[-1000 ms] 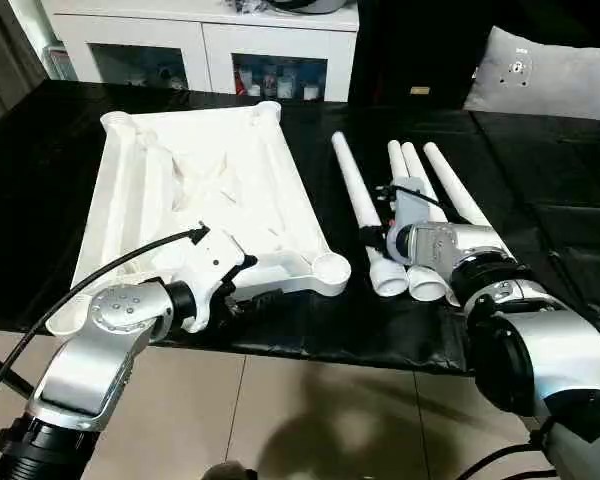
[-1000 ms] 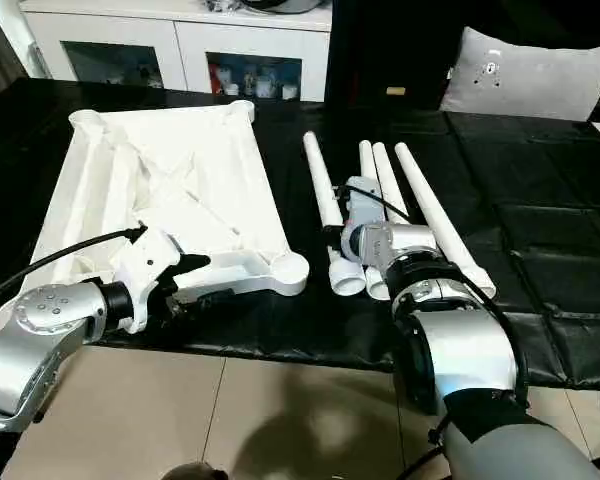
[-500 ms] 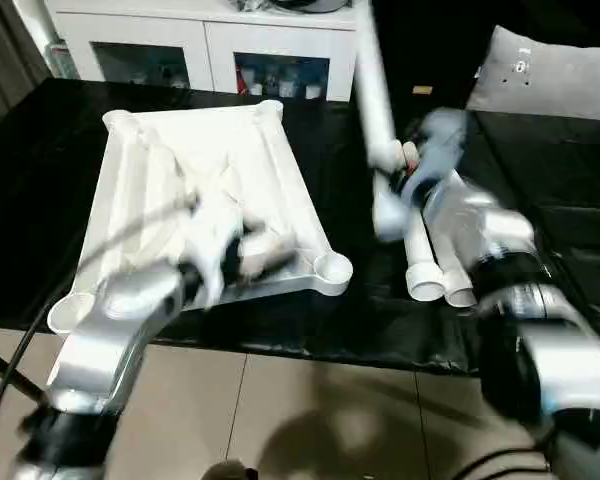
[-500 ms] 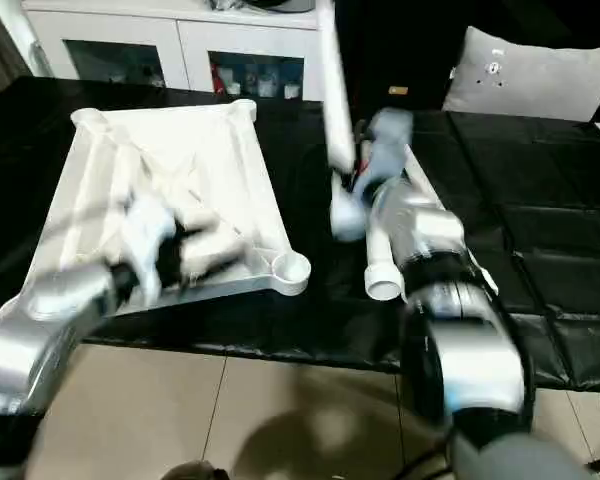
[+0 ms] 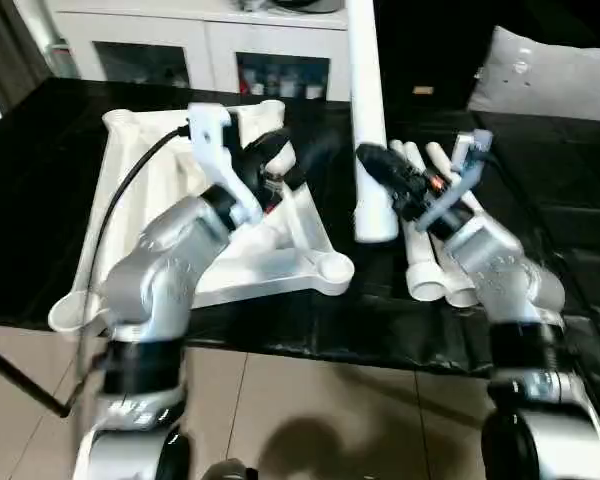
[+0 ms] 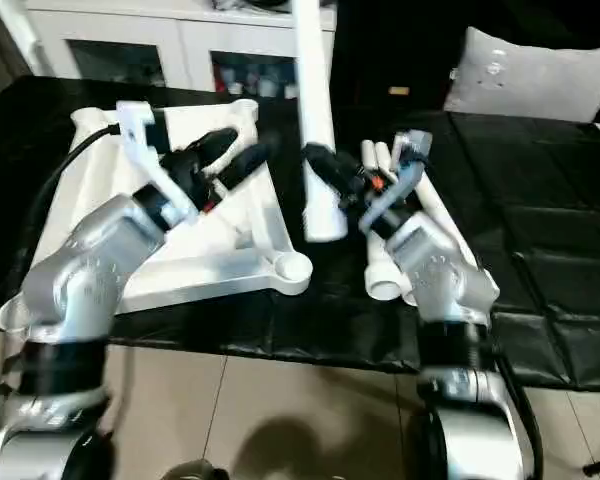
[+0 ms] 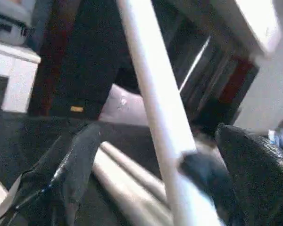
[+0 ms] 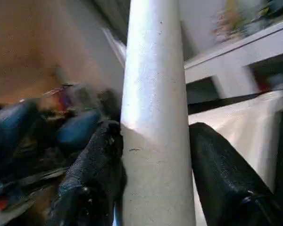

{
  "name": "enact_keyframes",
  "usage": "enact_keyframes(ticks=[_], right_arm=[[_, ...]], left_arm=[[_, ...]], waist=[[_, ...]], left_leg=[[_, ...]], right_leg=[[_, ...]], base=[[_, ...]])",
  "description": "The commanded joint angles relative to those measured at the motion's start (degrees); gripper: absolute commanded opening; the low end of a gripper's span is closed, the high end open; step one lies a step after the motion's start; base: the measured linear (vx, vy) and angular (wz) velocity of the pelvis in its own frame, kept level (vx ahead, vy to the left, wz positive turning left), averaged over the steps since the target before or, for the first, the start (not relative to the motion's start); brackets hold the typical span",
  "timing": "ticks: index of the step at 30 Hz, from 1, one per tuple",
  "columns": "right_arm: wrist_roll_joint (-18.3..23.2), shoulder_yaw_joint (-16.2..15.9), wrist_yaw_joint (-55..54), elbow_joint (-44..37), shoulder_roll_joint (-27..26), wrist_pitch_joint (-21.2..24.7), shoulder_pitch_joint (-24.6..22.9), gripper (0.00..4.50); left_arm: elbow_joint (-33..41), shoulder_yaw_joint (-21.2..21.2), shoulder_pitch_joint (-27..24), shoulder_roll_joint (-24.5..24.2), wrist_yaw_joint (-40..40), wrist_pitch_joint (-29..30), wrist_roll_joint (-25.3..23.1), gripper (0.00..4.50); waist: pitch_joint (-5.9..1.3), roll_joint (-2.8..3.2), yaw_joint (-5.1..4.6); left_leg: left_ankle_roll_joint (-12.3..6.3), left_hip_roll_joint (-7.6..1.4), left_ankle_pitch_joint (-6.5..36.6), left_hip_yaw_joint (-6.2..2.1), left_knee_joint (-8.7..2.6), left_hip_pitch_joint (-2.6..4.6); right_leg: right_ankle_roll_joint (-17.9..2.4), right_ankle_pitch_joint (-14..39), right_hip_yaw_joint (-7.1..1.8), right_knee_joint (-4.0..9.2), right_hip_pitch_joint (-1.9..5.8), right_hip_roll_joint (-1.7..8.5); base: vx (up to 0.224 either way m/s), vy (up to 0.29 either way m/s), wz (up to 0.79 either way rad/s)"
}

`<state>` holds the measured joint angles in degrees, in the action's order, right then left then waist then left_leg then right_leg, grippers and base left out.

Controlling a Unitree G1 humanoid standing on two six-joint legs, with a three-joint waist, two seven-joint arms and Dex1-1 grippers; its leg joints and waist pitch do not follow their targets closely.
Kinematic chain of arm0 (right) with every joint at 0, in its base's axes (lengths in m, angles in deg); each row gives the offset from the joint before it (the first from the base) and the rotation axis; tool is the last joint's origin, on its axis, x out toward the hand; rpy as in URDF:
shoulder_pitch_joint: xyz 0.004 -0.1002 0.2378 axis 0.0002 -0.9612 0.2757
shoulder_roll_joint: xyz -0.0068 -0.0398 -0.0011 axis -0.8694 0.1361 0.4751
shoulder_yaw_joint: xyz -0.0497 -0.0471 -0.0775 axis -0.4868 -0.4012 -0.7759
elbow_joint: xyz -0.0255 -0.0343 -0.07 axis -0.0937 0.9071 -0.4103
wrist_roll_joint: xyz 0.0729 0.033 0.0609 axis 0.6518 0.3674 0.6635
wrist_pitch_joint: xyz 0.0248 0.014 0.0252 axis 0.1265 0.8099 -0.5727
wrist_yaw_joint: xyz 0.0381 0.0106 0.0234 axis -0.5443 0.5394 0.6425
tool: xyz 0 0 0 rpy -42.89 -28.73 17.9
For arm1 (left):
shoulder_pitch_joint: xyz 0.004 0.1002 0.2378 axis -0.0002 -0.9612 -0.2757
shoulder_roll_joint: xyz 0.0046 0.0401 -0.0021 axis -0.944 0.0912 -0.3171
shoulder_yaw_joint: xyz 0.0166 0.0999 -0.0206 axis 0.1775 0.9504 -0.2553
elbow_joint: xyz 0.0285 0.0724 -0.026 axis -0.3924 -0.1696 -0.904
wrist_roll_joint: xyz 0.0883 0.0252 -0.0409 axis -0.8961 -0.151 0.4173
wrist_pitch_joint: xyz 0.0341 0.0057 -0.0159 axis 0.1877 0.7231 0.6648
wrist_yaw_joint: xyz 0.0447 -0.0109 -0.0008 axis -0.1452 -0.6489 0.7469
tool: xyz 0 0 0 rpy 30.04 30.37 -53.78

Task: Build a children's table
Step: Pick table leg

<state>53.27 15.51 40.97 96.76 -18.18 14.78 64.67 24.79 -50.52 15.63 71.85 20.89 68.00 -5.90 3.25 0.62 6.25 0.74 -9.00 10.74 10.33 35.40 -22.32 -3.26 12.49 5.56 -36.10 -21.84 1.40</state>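
— Two black fingers of the right gripper [image 5: 372,160] are closed around one white leg [image 5: 366,120], which stands upright above the black table [image 5: 570,250].

— And the left gripper [image 5: 275,152]?

— Its fingers are spread wide and hold nothing, above the upturned table top [image 5: 160,190]. Three more legs [image 5: 430,260] lie right of it.

surface [image 5: 40,150]: black, covered with dark sheeting
on it: upturned white tabletop [image 5: 150,190]; three white legs [image 5: 425,275] side by side
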Motion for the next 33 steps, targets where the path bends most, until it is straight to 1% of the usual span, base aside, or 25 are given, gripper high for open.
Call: enact_keyframes(ticks=[1, 2, 3, 4, 6, 7, 9, 11, 12, 15, 16, 17, 19, 20, 21, 22, 23, 24, 25, 26, 27, 28, 30, 31, 33], right_arm=[[3.4, 0.2, 2.2, -2.8, 0.2, 2.8, -0.7, 1.84], [3.4, 0.2, 2.2, -2.8, 0.2, 2.8, -0.7, 1.84], [4.3, 0.2, 2.9, -3.3, 0.2, 3.4, -1.1, 1.84], [5.0, 0.1, 3.5, -3.7, 0.3, 3.9, -1.4, 1.84], [6.4, -0.6, 5.5, -4.9, 0.6, 5.4, -2.4, 1.84], [6.7, -1.0, 6.1, -5.4, 0.7, 5.9, -2.7, 1.84], [6.8, -1.8, 6.9, -6.0, 0.9, 6.7, -3.2, 1.84], [6.5, -2.7, 7.2, -6.9, 0.9, 7.3, -3.7, 1.84], [6.5, -2.8, 7.2, -7.1, 0.9, 7.3, -3.8, 1.84], [6.4, -3.7, 6.9, -8.1, 0.9, 7.4, -4.3, 1.84], [6.2, -4.0, 6.9, -8.4, 0.9, 7.3, -4.5, 1.84], [6.1, -4.2, 6.8, -8.7, 0.9, 7.3, -4.7, 1.84], [5.3, -4.7, 6.2, -9.1, 0.9, 6.5, -5.0, 1.84], [4.1, -5.2, 5.4, -9.0, 0.8, 5.4, -5.1, 1.84], [0.6, -5.4, 2.4, -7.5, 0.0, 1.1, -4.6, 1.84], [-2.1, -5.6, -0.1, -6.2, -0.8, -2.4, -4.2, 1.84], [-2.1, -5.6, -0.1, -6.2, -0.8, -2.4, -4.2, 1.84], [-5.2, -6.2, -2.2, -5.5, -1.5, -6.6, -4.1, 1.84], [-8.2, -7.7, -3.7, -5.3, -1.9, -9.9, -4.1, 1.83], [-9.4, -8.5, -4.0, -5.3, -1.9, -11.1, -4.3, 1.83], [-12.6, -10.9, -4.9, -5.7, -2.0, -14.0, -4.8, 1.82], [-15.1, -12.9, -5.6, -5.8, -2.2, -16.4, -5.3, 1.82], [-16.8, -14.1, -6.0, -5.5, -2.5, -18.6, -5.5, 1.82], [-18.6, -15.3, -6.5, -5.2, -3.2, -21.2, -5.9, 1.82], [-19.1, -15.8, -6.5, -5.1, -3.4, -22.0, -6.0, 1.82]], left_arm=[[-1.6, -2.8, 2.1, 1.5, 1.9, 2.3, 4.6, 4.50], [-1.6, -2.8, 2.1, 1.5, 1.9, 2.3, 4.6, 4.50], [-2.5, -3.8, 3.1, 2.2, 2.5, 3.1, 6.3, 4.50], [-3.1, -4.4, 3.8, 2.8, 2.8, 3.7, 7.4, 4.50], [-3.9, -4.8, 5.0, 3.8, 3.3, 4.9, 9.1, 4.50], [-4.2, -4.8, 5.4, 4.3, 3.3, 5.4, 9.8, 4.50], [-4.7, -4.9, 6.1, 5.1, 3.3, 6.2, 10.9, 4.50], [-4.5, -4.5, 6.6, 5.9, 3.1, 7.1, 12.2, 4.50], [-4.4, -4.3, 6.6, 6.0, 3.1, 7.1, 12.2, 4.50], [-4.8, -3.3, 6.7, 6.1, 3.6, 6.6, 11.4, 4.50], [-4.9, -3.1, 6.6, 6.1, 3.5, 6.5, 11.2, 4.50], [-4.9, -3.0, 6.5, 6.1, 3.6, 6.4, 11.2, 4.50], [-4.9, -2.9, 6.5, 6.1, 3.5, 6.5, 11.1, 4.50], [-4.8, -2.0, 6.3, 5.9, 3.6, 6.1, 10.0, 4.50], [-4.9, -0.4, 6.1, 5.5, 4.1, 4.5, 7.4, 4.50], [-5.0, 1.2, 5.9, 5.1, 4.7, 2.8, 4.7, 4.50], [-5.0, 1.2, 5.9, 5.1, 4.7, 2.8, 4.7, 4.50], [-5.1, 2.8, 5.7, 5.1, 5.3, 1.1, 2.5, 4.50], [-5.5, 4.3, 5.6, 5.4, 6.7, -1.6, -0.3, 4.50], [-5.6, 4.7, 5.6, 5.7, 7.3, -2.3, -1.0, 4.50], [-6.1, 6.0, 5.5, 6.4, 9.7, -4.9, -3.9, 4.50], [-6.5, 6.9, 5.5, 7.4, 12.0, -7.0, -6.1, 4.50], [-6.6, 7.5, 5.4, 8.4, 13.2, -8.1, -7.0, 4.50], [-6.6, 8.0, 5.0, 9.9, 14.4, -9.2, -7.6, 4.50], [-6.7, 7.6, 4.9, 10.6, 15.0, -9.2, -7.4, 4.50]], waist=[[-4.16, -0.29, 0.45], [-4.13, -0.60, 0.66], [-4.15, -0.82, 0.76], [-4.08, -0.82, 0.98], [-4.10, -0.69, 1.08], [-4.10, -0.78, 1.30], [-4.05, -0.84, 1.49], [-4.13, -0.79, 2.00], [-4.10, -0.84, 2.04], [-4.07, -0.44, 2.16], [-4.04, -0.61, 2.11], [-4.06, -0.40, 2.15], [-4.06, -0.48, 2.04], [-4.06, -0.48, 2.04], [-4.04, -0.25, 2.07], [-4.05, -0.34, 1.85], [-3.97, -0.40, 1.73], [-3.99, -0.38, 1.78], [-4.02, -0.34, 1.82], [-4.02, -0.33, 1.82], [-4.14, -0.23, 1.73], [-4.12, -0.45, 1.55], [-4.15, -0.41, 1.54], [-4.15, -0.52, 1.45], [-4.18, -0.52, 1.47]], left_leg=[[-4.35, -5.15, 3.4, -2.40, -3.51, 0.84], [-4.58, -5.01, 3.2, -2.26, -3.43, 0.89], [-4.50, -5.05, 3.1, -2.25, -3.45, 0.92], [-4.54, -5.05, 2.9, -2.27, -3.50, 0.87], [-4.61, -5.10, 2.9, -2.25, -3.48, 1.00], [-4.80, -5.25, 2.5, -2.39, -3.56, 0.98], [-4.89, -5.24, 2.3, -2.31, -3.54, 0.90], [-4.55, -5.38, 1.8, -2.37, -3.54, 0.96], [-4.55, -5.39, 1.8, -2.40, -3.59, 0.90], [-4.11, -5.36, 2.3, -2.48, -3.64, 0.94], [-3.97, -5.41, 2.7, -2.50, -3.71, 0.98], [-3.80, -5.43, 2.7, -2.58, -3.73, 0.98], [-3.46, -5.50, 3.0, -2.59, -3.80, 0.99], [-3.46, -5.50, 3.0, -2.59, -3.80, 0.99], [-3.17, -5.53, 3.1, -2.61, -3.81, 1.04], [-2.71, -5.52, 3.4, -2.63, -3.89, 1.00], [-2.34, -5.47, 3.7, -2.58, -3.95, 1.03], [-2.12, -5.39, 3.9, -2.59, -3.93, 1.11], [-1.79, -5.55, 4.0, -2.62, -3.98, 1.12], [-1.70, -5.65, 4.1, -2.75, -4.06, 1.11], [-1.50, -5.71, 4.1, -2.73, -4.00, 1.23], [-1.88, -5.82, 3.9, -2.79, -4.01, 1.07], [-2.25, -5.75, 3.8, -2.74, -3.93, 0.99], [-2.90, -5.62, 3.7, -2.58, -3.77, 0.84], [-3.44, -5.62, 3.3, -2.64, -3.78, 0.85]], right_leg=[[-8.9, 5.0, -4.37, 4.90, 3.21, 8.47], [-8.6, 5.9, -4.40, 5.07, 3.19, 8.49], [-8.5, 6.3, -4.38, 5.02, 3.15, 8.51], [-7.8, 7.5, -4.34, 5.14, 3.11, 8.47], [-7.4, 7.7, -4.33, 5.18, 3.00, 8.40], [-7.0, 7.6, -4.31, 5.13, 3.01, 8.43], [-6.7, 7.6, -4.36, 5.21, 2.99, 8.55], [-6.7, 7.4, -4.39, 5.16, 2.93, 8.66], [-6.6, 7.3, -4.39, 5.14, 2.91, 8.62], [-5.8, 8.1, -4.43, 5.30, 2.89, 8.65], [-5.4, 8.4, -4.43, 5.40, 2.90, 8.60], [-5.3, 8.3, -4.42, 5.37, 2.90, 8.64], [-5.4, 8.2, -4.42, 5.38, 2.90, 8.65], [-5.4, 8.2, -4.42, 5.38, 2.90, 8.65], [-5.2, 8.2, -4.45, 5.45, 2.79, 8.65], [-4.6, 8.6, -4.43, 5.43, 2.69, 8.58], [-4.1, 9.2, -4.50, 5.59, 2.63, 8.68], [-4.3, 9.4, -4.49, 5.55, 2.75, 8.77], [-4.4, 9.5, -4.52, 5.55, 2.65, 8.82], [-4.2, 9.5, -4.43, 5.58, 2.56, 8.76], [-4.5, 8.5, -4.46, 5.34, 2.67, 8.75], [-4.6, 6.3, -4.52, 5.18, 2.82, 8.80], [-5.0, 5.3, -4.56, 5.09, 2.89, 8.94], [-5.7, 4.2, -4.63, 5.06, 2.97, 8.98], [-6.1, 3.5, -4.60, 4.94, 2.98, 8.93]], base=[[0.000, 0.000, 0.00], [0.000, 0.000, 0.00], [0.000, 0.000, 0.00], [0.000, 0.000, 0.00], [0.000, 0.000, 0.00], [0.000, 0.000, 0.00], [0.000, 0.000, 0.00], [0.000, 0.000, 0.00], [0.000, 0.000, 0.00], [0.000, 0.000, 0.00], [0.000, 0.000, 0.00], [0.000, 0.000, 0.00], [0.000, 0.000, 0.00], [0.000, 0.000, 0.00], [0.000, 0.000, 0.00], [0.000, 0.000, 0.00], [0.000, 0.000, 0.00], [0.000, 0.000, 0.00], [0.000, 0.000, 0.00], [0.000, 0.000, 0.00], [0.000, 0.000, 0.00], [0.000, 0.000, 0.00], [0.000, 0.000, 0.00], [0.000, 0.000, 0.00], [0.000, 0.000, 0.00]])
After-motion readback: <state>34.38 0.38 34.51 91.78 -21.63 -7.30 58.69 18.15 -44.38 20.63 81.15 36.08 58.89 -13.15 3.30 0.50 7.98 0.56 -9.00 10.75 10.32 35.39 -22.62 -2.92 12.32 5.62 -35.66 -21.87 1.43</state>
